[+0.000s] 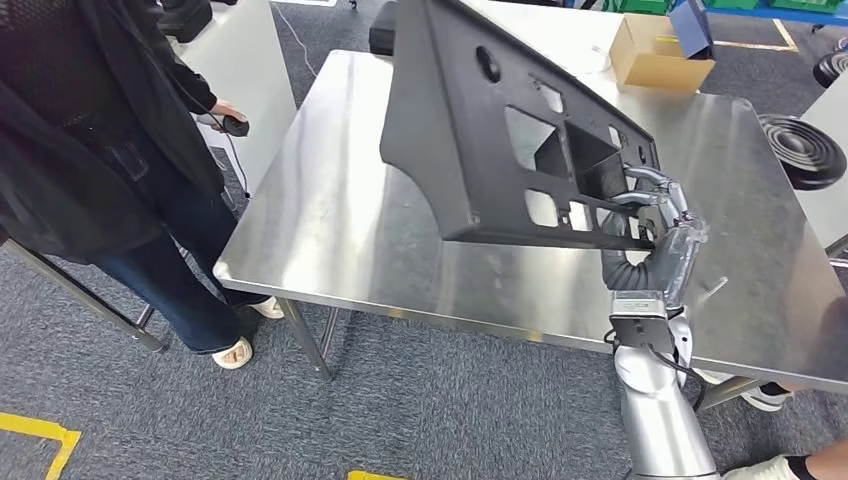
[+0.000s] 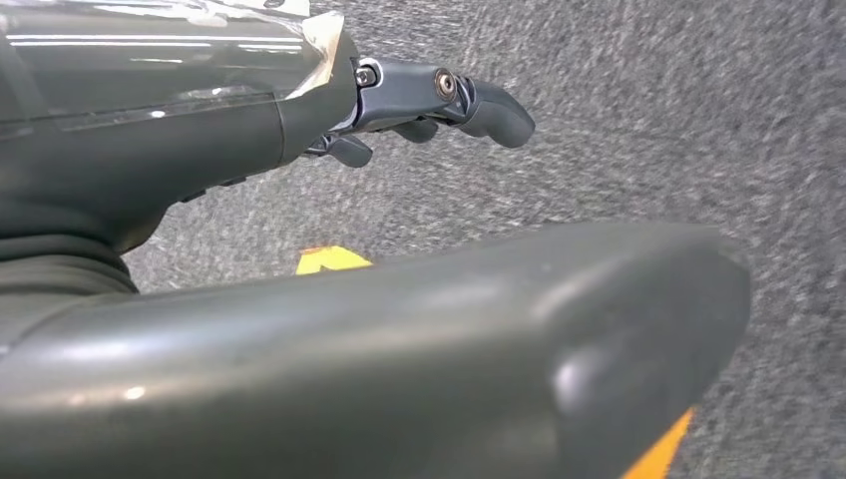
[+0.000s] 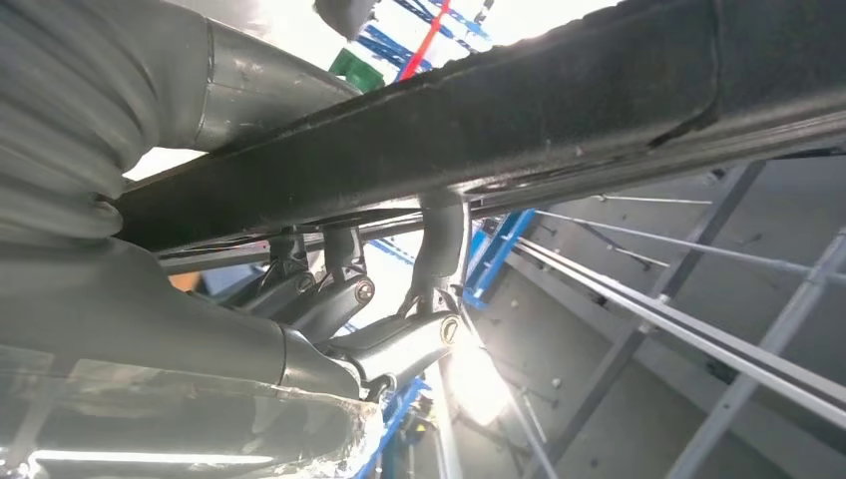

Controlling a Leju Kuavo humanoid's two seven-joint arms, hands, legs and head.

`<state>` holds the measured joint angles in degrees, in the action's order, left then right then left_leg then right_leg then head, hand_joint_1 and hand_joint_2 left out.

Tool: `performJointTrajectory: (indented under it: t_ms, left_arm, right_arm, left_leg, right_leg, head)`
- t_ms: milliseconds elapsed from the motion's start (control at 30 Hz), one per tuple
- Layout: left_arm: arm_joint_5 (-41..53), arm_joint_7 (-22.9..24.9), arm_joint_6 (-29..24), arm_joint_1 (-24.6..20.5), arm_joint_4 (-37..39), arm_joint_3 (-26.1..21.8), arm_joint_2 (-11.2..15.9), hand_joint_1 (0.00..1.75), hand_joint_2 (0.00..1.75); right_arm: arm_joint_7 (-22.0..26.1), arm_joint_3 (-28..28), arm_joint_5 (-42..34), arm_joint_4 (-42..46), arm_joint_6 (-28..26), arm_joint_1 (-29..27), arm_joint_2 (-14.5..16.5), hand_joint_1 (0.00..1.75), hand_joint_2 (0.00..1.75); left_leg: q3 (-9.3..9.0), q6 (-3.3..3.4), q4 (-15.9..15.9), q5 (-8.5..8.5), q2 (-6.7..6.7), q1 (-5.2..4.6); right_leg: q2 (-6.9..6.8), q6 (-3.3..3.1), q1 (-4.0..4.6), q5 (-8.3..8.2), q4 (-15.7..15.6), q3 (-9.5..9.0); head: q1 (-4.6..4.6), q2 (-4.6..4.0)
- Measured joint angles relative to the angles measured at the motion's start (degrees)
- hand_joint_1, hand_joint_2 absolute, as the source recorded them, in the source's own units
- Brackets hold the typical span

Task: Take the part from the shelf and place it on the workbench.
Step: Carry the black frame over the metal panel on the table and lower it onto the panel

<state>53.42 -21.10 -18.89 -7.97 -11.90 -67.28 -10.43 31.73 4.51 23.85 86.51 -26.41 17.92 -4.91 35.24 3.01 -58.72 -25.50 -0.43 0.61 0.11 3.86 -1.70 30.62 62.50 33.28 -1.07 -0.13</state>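
Right arm rising from the lower right of the head view, my right hand [image 1: 660, 215] grasping the part [image 1: 500, 130] by its lower edge, fingers hooked through a cut-out. Part held tilted above the workbench [image 1: 340, 220], centre frame, not yet resting on it. Step in hand, as I judge it: placement; next I must lower and level the panel before letting go. Left hand [image 2: 439, 105] hangs over the floor, fingers curled, holding nothing.
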Motion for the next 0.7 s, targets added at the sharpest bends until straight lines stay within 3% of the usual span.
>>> performJointTrajectory:
  t_ms: [100, 133, 167, 233, 300, 367, 467, 533, 600, 633, 667, 700]
  left_arm:
    - [0.00, 0.03, -0.03, 0.01, 0.01, 0.00, 0.01, 0.00, 0.00]
    - [0.00, 0.06, -0.02, 0.03, 0.01, 0.00, -0.01, 0.00, 0.00]
    - [0.00, 0.09, -0.02, 0.05, 0.01, 0.00, -0.02, 0.00, 0.00]
    - [0.00, 0.14, -0.02, 0.06, 0.01, 0.00, -0.04, 0.00, 0.00]
    - [0.00, 0.14, -0.02, 0.05, 0.01, 0.00, -0.07, 0.00, 0.00]
    - [0.00, 0.14, -0.02, 0.04, 0.01, 0.00, -0.08, 0.00, 0.00]
    - [-0.04, 0.05, -0.02, 0.01, -0.01, 0.00, -0.05, 0.00, 0.00]
    - [-0.15, -0.09, -0.02, 0.02, -0.02, 0.00, -0.05, 0.00, 0.00]
    - [-0.31, -0.16, -0.02, 0.05, -0.02, 0.00, -0.05, 0.00, 0.00]
    - [-0.38, -0.16, -0.02, 0.07, -0.02, -0.01, -0.05, 0.00, 0.00]
    - [-0.42, -0.16, -0.01, 0.08, -0.02, -0.01, -0.04, 0.00, 0.00]
    - [-0.42, -0.16, 0.04, 0.08, -0.02, -0.01, -0.02, 0.00, 0.00]
  right_arm:
    - [-0.42, 0.19, -0.05, 0.00, 0.38, 0.52, 0.03, 1.75, 1.75]
    - [-0.57, 0.24, -0.06, 0.00, 0.50, 0.66, 0.04, 1.75, 1.75]
    - [-0.69, 0.30, -0.07, 0.01, 0.56, 0.85, 0.06, 1.75, 1.75]
    - [-0.83, 0.43, -0.10, 0.02, 0.69, 1.46, 0.08, 1.75, 1.75]
    - [-0.86, 0.54, -0.19, 0.03, 0.79, 2.05, 0.09, 1.75, 1.75]
    - [-0.96, 0.58, -0.22, 0.04, 0.83, 2.34, 0.13, 1.75, 1.75]
    - [-1.08, 0.61, -0.22, 0.21, 0.85, 2.51, 0.22, 1.75, 1.75]
    - [-1.14, 0.66, -0.22, 0.34, 0.94, 2.62, 0.38, 1.75, 1.75]
    - [-1.26, 0.75, -0.17, 0.35, 1.13, 2.68, 0.58, 1.75, 1.75]
    - [-1.36, 0.81, -0.11, 0.35, 1.23, 2.67, 0.68, 1.75, 1.75]
    - [-1.49, 0.86, -0.05, 0.35, 1.33, 2.68, 0.76, 1.75, 1.75]
    - [-1.62, 0.93, 0.01, 0.35, 1.41, 2.69, 0.84, 1.75, 1.75]
  left_leg:
    - [-0.61, 0.67, 0.01, -0.60, -0.06, -0.27]
    - [-0.89, 0.73, 0.01, -0.86, -0.13, -0.36]
    - [-1.26, 0.70, 0.01, -1.15, -0.23, -0.42]
    - [-2.18, 0.45, 0.01, -1.82, -0.41, -0.45]
    - [-2.83, -0.09, -0.02, -2.60, -0.53, -0.71]
    - [-3.12, -0.65, 0.12, -3.09, -0.58, -0.88]
    - [-2.96, -1.53, -0.85, -4.12, -0.40, -0.63]
    - [-0.20, -2.13, -6.57, -6.94, -0.17, -0.42]
    - [4.33, -2.56, -14.41, -9.88, -0.02, -0.20]
    - [5.93, -2.68, -16.27, -9.81, 0.00, -0.10]
    - [6.33, -2.71, -15.67, -8.45, 0.02, -0.01]
    - [5.37, -2.64, -12.52, -5.97, 0.09, 0.07]
  right_leg:
    - [-0.01, -0.34, 0.25, 2.94, 11.36, 7.02]
    - [-0.01, -0.12, 0.30, 2.59, 12.60, 8.35]
    - [-0.02, 0.24, 0.32, 1.30, 11.44, 8.49]
    - [-0.08, 0.87, 0.39, -3.00, 3.49, 5.76]
    - [-0.11, 0.50, 0.79, -5.84, -3.10, 2.80]
    - [-0.06, -0.49, 1.20, -6.09, -4.34, 2.02]
    - [-0.01, -1.71, 0.62, -5.93, -4.67, 1.46]
    - [-0.04, -2.38, 0.30, -5.61, -4.81, 0.83]
    - [-0.06, -2.87, 0.36, -5.23, -4.80, 0.49]
    - [-0.03, -2.97, 0.38, -5.02, -4.79, 0.31]
    - [0.01, -2.95, 0.37, -4.81, -4.78, 0.06]
    - [0.07, -2.83, 0.34, -4.53, -4.78, -0.30]
  head:
    - [0.23, 0.00]
    - [0.24, 0.00]
    - [0.25, 0.00]
    - [0.34, 0.00]
    - [0.40, 0.00]
    - [0.39, 0.00]
    - [0.30, 0.00]
    - [0.15, 0.00]
    - [0.11, 0.00]
    - [0.10, 0.00]
    - [0.09, 0.00]
    - [0.09, 0.00]
